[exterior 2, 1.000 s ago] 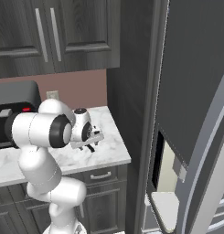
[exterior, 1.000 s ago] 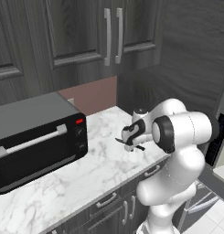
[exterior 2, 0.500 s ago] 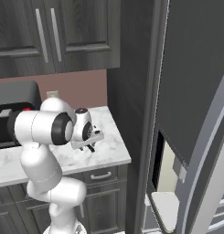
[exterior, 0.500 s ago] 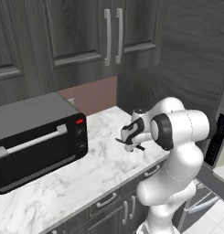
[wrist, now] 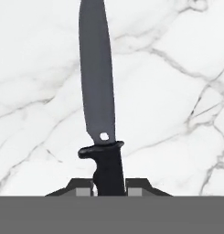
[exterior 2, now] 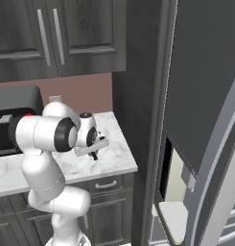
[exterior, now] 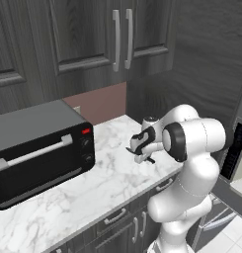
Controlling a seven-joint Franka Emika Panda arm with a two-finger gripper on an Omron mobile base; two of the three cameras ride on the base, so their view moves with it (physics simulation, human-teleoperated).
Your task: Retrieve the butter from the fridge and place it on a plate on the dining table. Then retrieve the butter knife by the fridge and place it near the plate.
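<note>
The butter knife (wrist: 98, 87) lies flat on the marble counter (wrist: 177, 91), its dark blade pointing away from the hand and its black handle nearest it. My gripper (wrist: 109, 189) is shut on that handle, with one fingertip (wrist: 84, 190) pressed against each side. From the base views the gripper (exterior: 146, 157) points down at the counter's right end (exterior 2: 114, 158), close to the fridge (exterior 2: 205, 105). The butter, the plate and the dining table are out of view.
A black toaster oven (exterior: 38, 148) stands on the counter to the left of the arm. Dark upper cabinets (exterior: 93, 34) hang above. A tall dark panel (exterior 2: 138, 72) bounds the counter's right end, and the fridge's open door stands just beyond it.
The gripper's jaws have closed from wide open onto the knife's handle. The arm has hardly moved.
</note>
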